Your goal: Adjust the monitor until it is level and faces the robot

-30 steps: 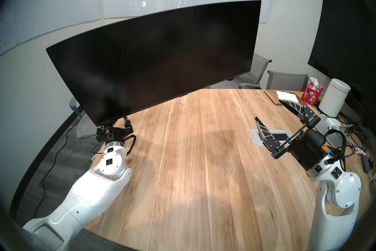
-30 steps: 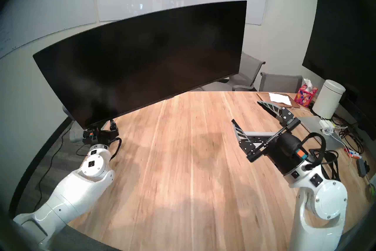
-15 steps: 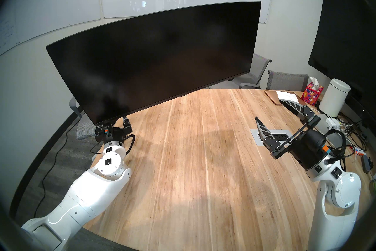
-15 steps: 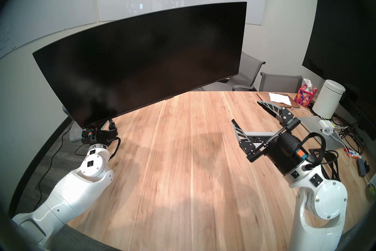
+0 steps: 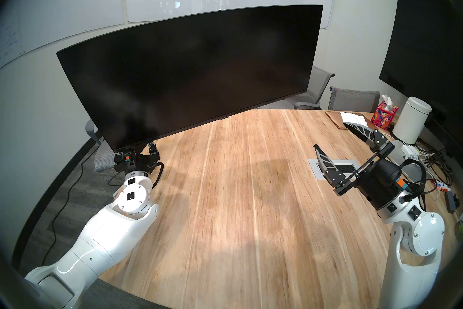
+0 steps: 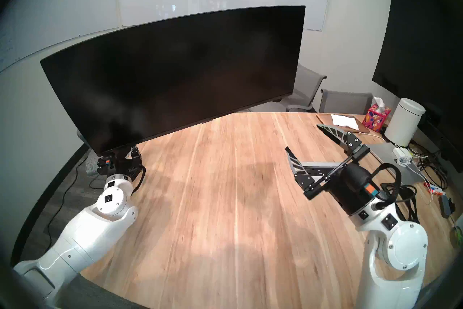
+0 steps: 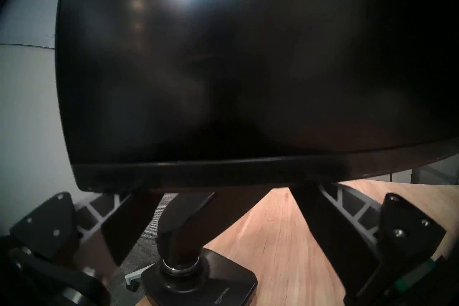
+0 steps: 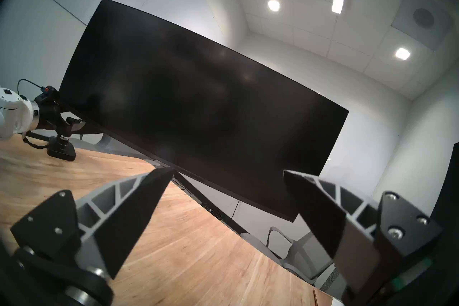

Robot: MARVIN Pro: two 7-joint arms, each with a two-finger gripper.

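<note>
The wide curved black monitor (image 5: 188, 70) hangs over the wooden table's (image 5: 250, 200) far left part, tilted, its left end lower than its right. It also shows in the head right view (image 6: 172, 72). My left gripper (image 5: 137, 148) is open under the monitor's lower left corner. In the left wrist view its fingers (image 7: 119, 221) reach up to the bottom edge (image 7: 223, 171), either side of the black arm (image 7: 183, 213) on its clamp base (image 7: 198, 283). My right gripper (image 5: 330, 135) is open and empty above the table's right side, facing the monitor (image 8: 198, 109).
A large flat black wall screen (image 5: 431, 37) is at the right. Grey chairs (image 5: 353, 99) stand behind the table. A tissue box (image 5: 384, 115), a white canister (image 5: 411, 123), cables (image 5: 431, 165) and a power socket panel (image 5: 330, 168) are at the table's right.
The monitor has turned nearer to level: its left end rose a little and its right end dropped. My left gripper moved up and left with the lower corner. The right arm has not moved.
</note>
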